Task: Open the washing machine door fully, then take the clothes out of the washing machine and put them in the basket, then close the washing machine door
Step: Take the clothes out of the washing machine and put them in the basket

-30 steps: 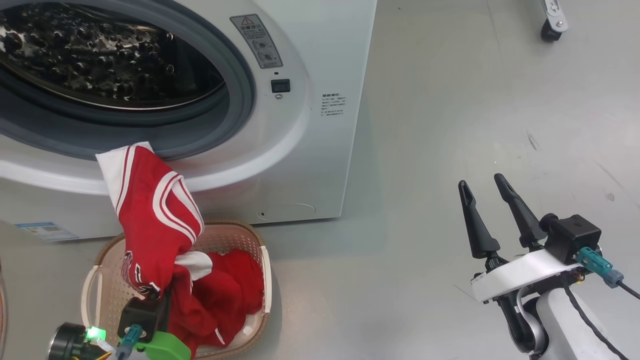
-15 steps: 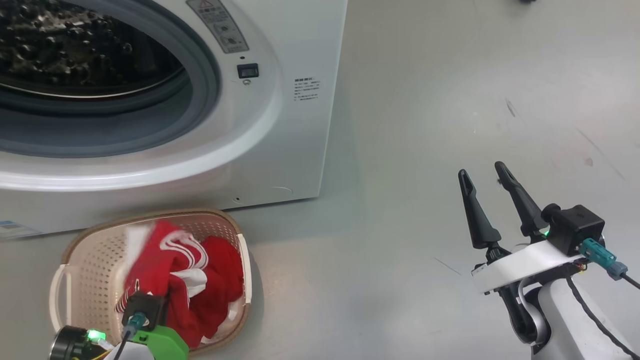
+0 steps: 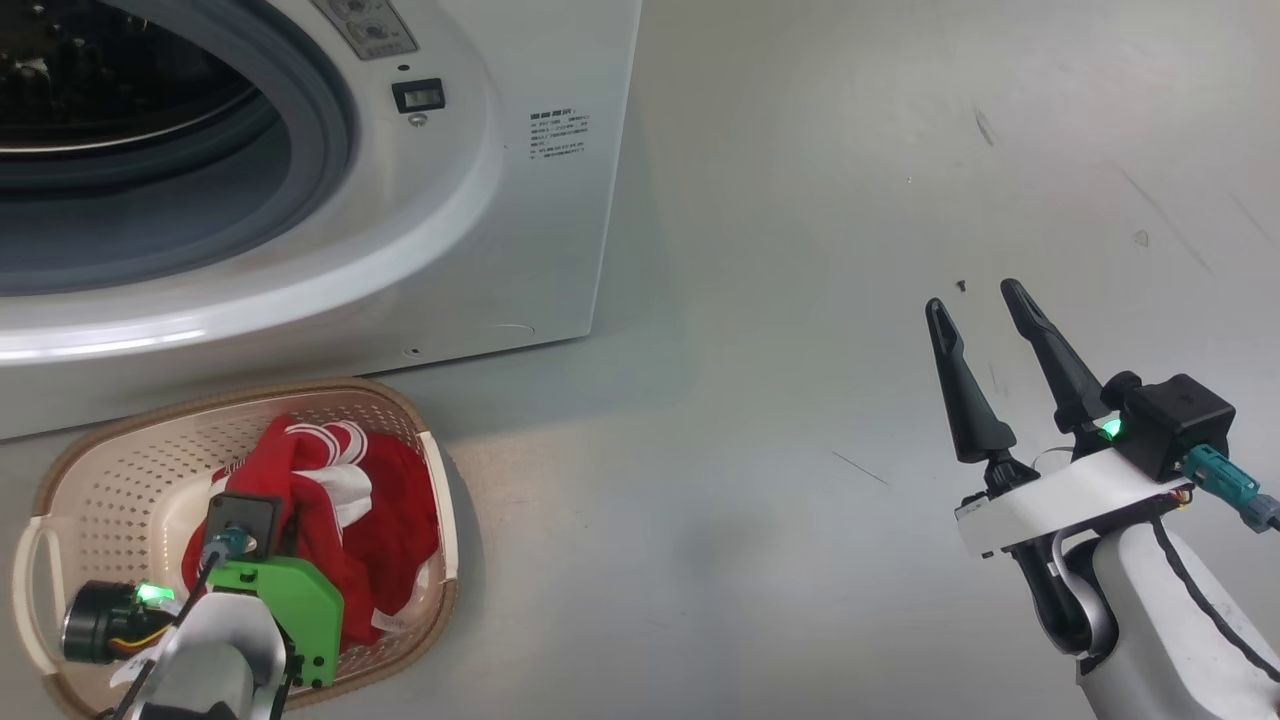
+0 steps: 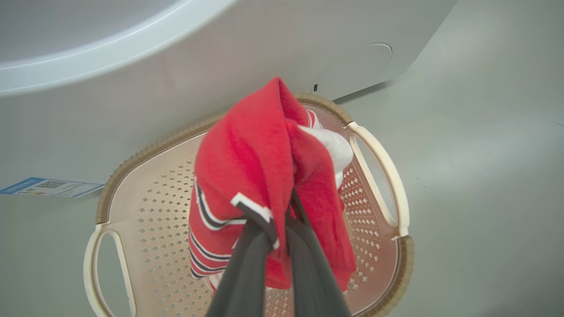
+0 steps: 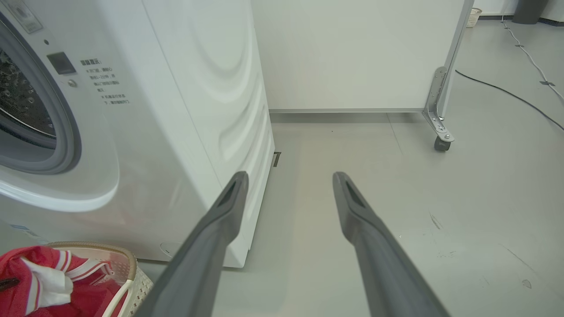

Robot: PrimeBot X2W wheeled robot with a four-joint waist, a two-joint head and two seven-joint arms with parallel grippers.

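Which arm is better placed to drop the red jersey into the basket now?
Left. The left gripper is shut on the clothes directly above the basket, so it probably need only open. The right gripper is open over the floor, well apart from the basket.

The head view looks steeply down at the floor [image 3: 750,300]. The left wrist view hangs close over the basket [image 4: 150,207]. The right wrist view faces level past the washing machine [image 5: 185,110]. All 3 share both.

Red clothes [image 3: 385,510] lie in the basket [image 3: 110,440] before the machine [image 3: 520,230]. The right gripper [image 3: 972,294] hangs over the floor [image 3: 780,300], fingers apart.
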